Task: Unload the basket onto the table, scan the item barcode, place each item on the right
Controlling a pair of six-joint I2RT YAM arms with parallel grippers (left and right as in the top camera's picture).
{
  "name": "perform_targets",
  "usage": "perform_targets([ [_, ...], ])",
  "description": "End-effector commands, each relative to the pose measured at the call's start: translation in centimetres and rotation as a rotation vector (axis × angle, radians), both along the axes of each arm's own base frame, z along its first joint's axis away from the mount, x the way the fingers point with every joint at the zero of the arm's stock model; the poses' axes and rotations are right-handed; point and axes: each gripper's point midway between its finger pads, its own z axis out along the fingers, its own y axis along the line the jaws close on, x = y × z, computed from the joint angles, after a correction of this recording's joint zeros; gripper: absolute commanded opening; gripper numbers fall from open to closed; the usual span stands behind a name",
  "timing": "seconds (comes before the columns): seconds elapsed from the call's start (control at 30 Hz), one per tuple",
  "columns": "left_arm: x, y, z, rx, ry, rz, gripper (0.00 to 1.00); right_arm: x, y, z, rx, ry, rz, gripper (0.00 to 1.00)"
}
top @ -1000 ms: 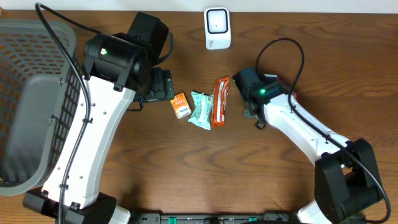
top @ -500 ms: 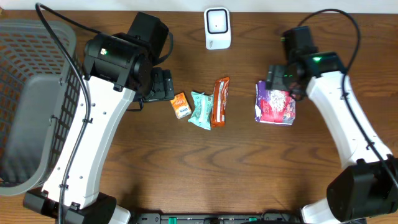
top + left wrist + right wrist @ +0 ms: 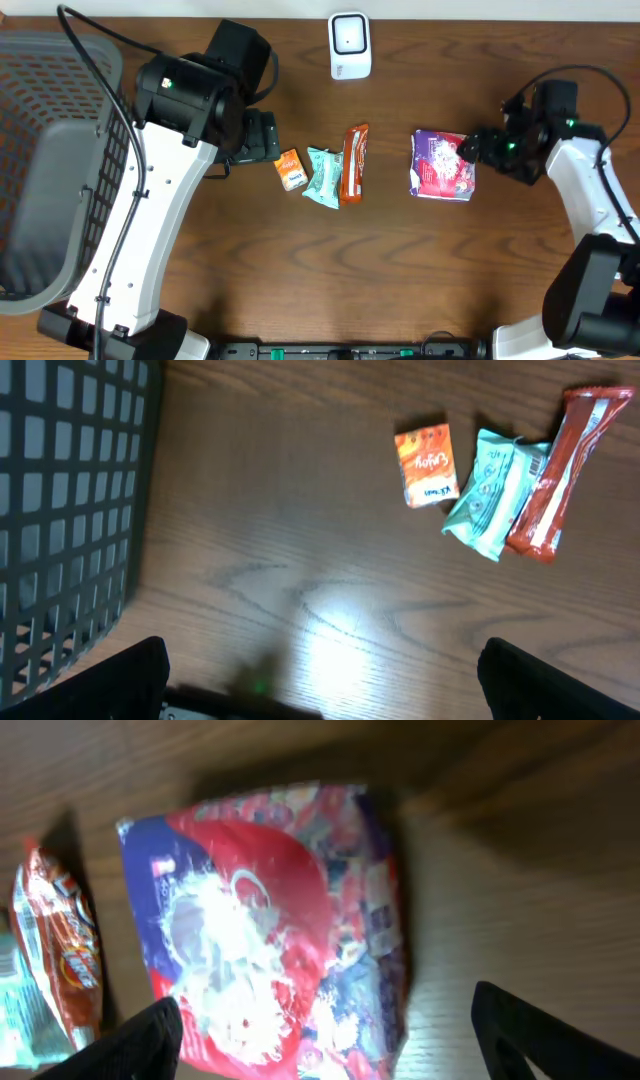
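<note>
A purple and red snack bag (image 3: 440, 165) lies flat on the table, right of centre. My right gripper (image 3: 472, 150) hovers at the bag's right edge, open. In the right wrist view the bag (image 3: 270, 930) fills the frame beyond the right gripper (image 3: 330, 1040), whose fingers stand wide apart. A small orange box (image 3: 291, 169), a teal packet (image 3: 322, 177) and a red-orange bar (image 3: 354, 163) lie side by side at the centre. The white scanner (image 3: 350, 45) stands at the back edge. My left gripper (image 3: 268, 138) is open, just left of the orange box (image 3: 427, 464), with nothing between its fingers (image 3: 125, 680).
A large dark mesh basket (image 3: 60, 90) with a grey liner takes up the table's left side; its wall (image 3: 60, 510) shows in the left wrist view. Cables loop over both arms.
My right arm has swung from beside the bar out to the right. The purple and red bag now lies uncovered on the table, with the gripper off to its right. The left arm has not moved.
</note>
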Motion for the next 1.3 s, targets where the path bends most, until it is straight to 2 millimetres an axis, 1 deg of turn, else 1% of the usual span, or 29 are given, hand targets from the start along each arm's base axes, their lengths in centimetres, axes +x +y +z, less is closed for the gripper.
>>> perform_targets([
  [0.0,-1.0,0.5,0.0,0.015,0.037,0.007,0.98,-1.3,2.1,-1.7,0.12,-0.009,0.041,0.86],
  [0.03,-1.0,0.5,0.0,0.015,0.037,0.007,0.98,-1.5,2.2,-2.4,0.124,-0.005,0.029,0.85],
  [0.07,-1.0,0.5,0.0,0.015,0.037,0.007,0.98,-1.8,2.2,-3.0,0.13,-0.002,0.015,0.82],
  [0.2,-1.0,0.5,0.0,0.015,0.037,0.007,0.98,-2.5,2.5,-4.7,0.165,0.012,-0.058,0.64],
  [0.33,-1.0,0.5,0.0,0.015,0.037,0.007,0.98,-2.8,3.9,-4.9,0.223,0.002,-0.028,0.61],
  [0.37,-1.0,0.5,0.0,0.015,0.037,0.007,0.98,-2.9,4.1,-4.9,0.226,0.004,-0.022,0.55],
  [0.4,-1.0,0.5,0.0,0.015,0.037,0.007,0.98,-2.9,4.3,-4.9,0.226,0.004,-0.016,0.44],
  [0.5,-1.0,0.5,0.0,0.015,0.037,0.007,0.98,-2.9,5.3,-4.8,0.237,0.003,0.012,0.01],
  [0.67,-1.0,0.5,0.0,0.015,0.037,0.007,0.98,-2.6,8.2,-4.0,0.286,-0.031,0.098,0.01],
  [0.77,-1.0,0.5,0.0,0.015,0.037,0.007,0.98,-1.4,10.3,-2.5,0.364,-0.081,0.118,0.01],
  [0.87,-1.0,0.5,0.0,0.015,0.037,0.007,0.98,0.9,11.9,0.1,0.462,-0.146,0.089,0.01],
  [0.97,-1.0,0.5,0.0,0.015,0.037,0.007,0.98,3.6,12.8,3.3,0.54,-0.227,0.045,0.01],
  [1.07,-1.0,0.5,0.0,0.015,0.037,0.007,0.98,6.2,13.0,5.9,0.562,-0.322,-0.006,0.01],
  [1.13,-1.0,0.5,0.0,0.015,0.037,0.007,0.98,7.8,13.0,7.2,0.564,-0.38,-0.069,0.01],
  [1.27,-1.0,0.5,0.0,0.015,0.037,0.007,0.98,10.0,13.3,9.5,0.573,-0.496,-0.161,0.01],
])
